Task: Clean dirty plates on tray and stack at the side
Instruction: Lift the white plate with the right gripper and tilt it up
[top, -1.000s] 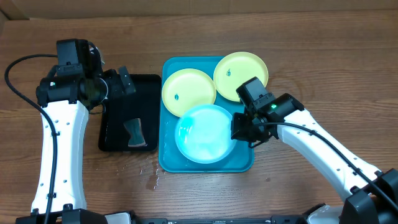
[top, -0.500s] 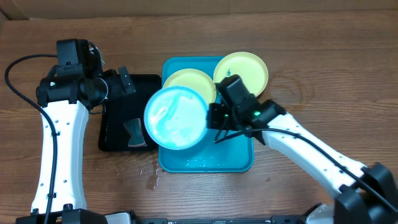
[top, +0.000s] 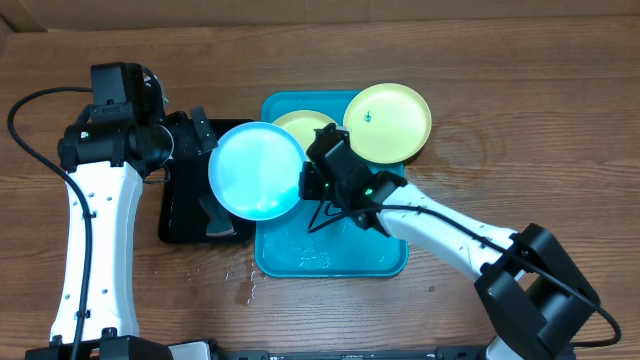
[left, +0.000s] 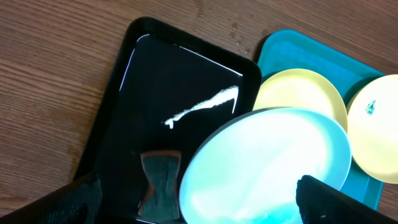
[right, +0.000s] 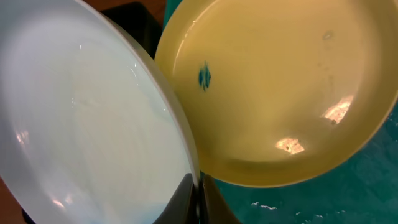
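Item: light blue plate (top: 256, 170), lifted clear at centre frame in the overhead view, spanning the left rim of the turquoise tray (top: 385, 262) and the right part of the black tray (top: 180, 215). Held by: right gripper (top: 312, 180), closed narrow on the plate's right rim, an edge pinch only. Left gripper (top: 197, 132): jaws spread wide, holding nothing, poised over the black tray just beside the plate's upper-left edge. Also on the turquoise tray: one yellow-green plate (top: 300, 127), partly hidden under the blue one, and a second yellow-green plate (top: 388, 122) overhanging the upper-right rim; both carry a small dark speck. Black tray contents: a dark grey pad (left: 160, 183). Wooden surface (top: 500, 80): droplets near the tray's lower-left corner. Hazards, as judged: a rim pinch on a wet plate may let it pivot or slip out; its leading edge may strike the left gripper; lowering carelessly could clip the black tray's rim.
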